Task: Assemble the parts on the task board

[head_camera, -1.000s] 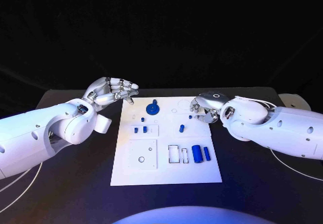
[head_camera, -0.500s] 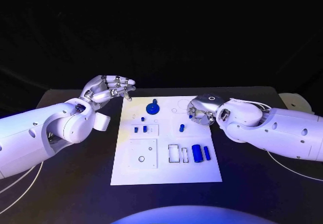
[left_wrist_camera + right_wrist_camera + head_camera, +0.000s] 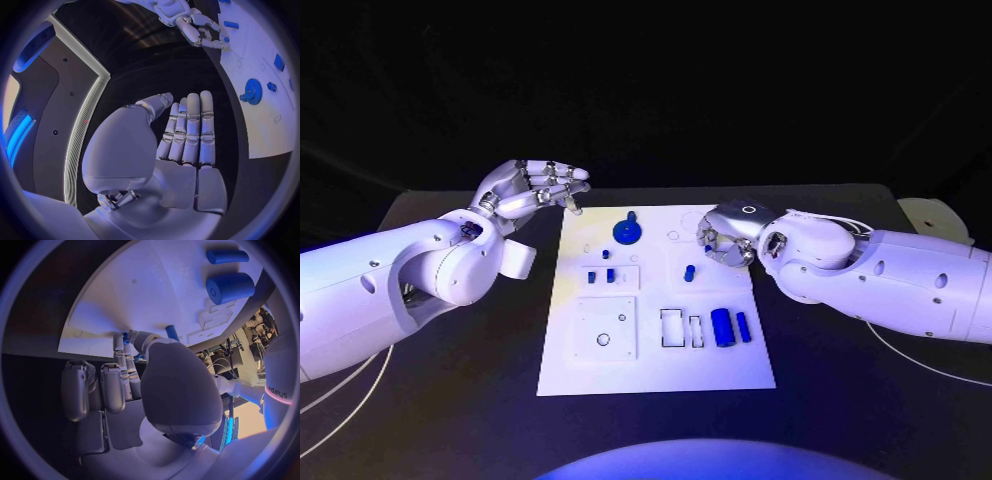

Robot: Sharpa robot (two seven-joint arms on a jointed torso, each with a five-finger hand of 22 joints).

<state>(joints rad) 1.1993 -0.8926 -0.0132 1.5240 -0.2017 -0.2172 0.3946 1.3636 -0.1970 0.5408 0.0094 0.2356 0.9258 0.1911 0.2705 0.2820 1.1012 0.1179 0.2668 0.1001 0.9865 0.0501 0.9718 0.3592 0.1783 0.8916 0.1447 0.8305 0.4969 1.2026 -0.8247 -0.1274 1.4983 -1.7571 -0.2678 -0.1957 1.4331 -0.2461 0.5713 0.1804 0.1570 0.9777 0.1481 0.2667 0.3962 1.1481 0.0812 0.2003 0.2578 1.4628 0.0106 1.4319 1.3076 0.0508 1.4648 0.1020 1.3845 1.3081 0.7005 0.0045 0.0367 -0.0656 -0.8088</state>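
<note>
Centrally on the dark surface (image 3: 473,420) lies the white task board (image 3: 653,365), long axis running away from the robot, blue parts (image 3: 721,328) scattered on it. At its far-right edge, the right hand (image 3: 727,238) is closing on a small blue peg (image 3: 127,337); beyond its far-left corner, the left hand (image 3: 531,192) hovers empty, fingers loosely curled.

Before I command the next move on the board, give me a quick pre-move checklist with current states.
1. Left hand off the task board, holding nothing: ok.
2. Right hand over the board's far right part: ok.
3. Right hand's fingertips pinching a small blue piece: cannot tell.
4. Blue gear lies clear of both hands: ok.
5. Large blue cylinder and thin one lie untouched: ok.
</note>
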